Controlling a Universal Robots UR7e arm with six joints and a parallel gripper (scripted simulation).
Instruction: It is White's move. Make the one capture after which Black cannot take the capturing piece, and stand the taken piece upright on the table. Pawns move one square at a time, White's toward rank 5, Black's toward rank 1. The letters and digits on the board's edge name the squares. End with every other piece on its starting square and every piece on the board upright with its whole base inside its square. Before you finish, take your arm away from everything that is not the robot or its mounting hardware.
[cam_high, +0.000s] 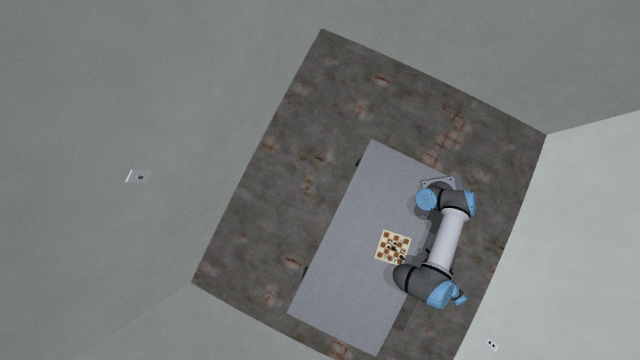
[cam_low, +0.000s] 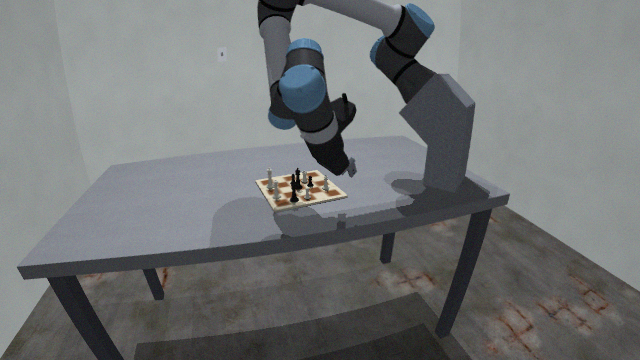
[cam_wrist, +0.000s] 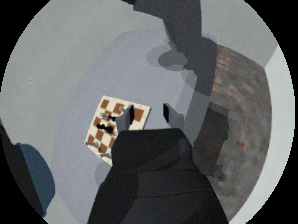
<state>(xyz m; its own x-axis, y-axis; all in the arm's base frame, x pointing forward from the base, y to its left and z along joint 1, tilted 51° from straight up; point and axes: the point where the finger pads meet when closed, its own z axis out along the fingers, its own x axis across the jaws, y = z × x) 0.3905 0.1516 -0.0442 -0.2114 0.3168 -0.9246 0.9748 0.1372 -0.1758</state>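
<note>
Board lies flat on desk, roughly mid-desk, nearer the arm's side. Arm pedestal stands on the desk's right end in the exterior view, well apart from the board. Arm reaches up from the pedestal, arcs over and comes down toward the board. Tool hangs well above the desk, beside the board's far right corner, fingers spread wide, nothing between them. Pieces stand upright on the board: tall piece at its left edge, a cluster near the centre, another piece toward the right side. Exact squares cannot be read. Floor lies under the desk.
</note>
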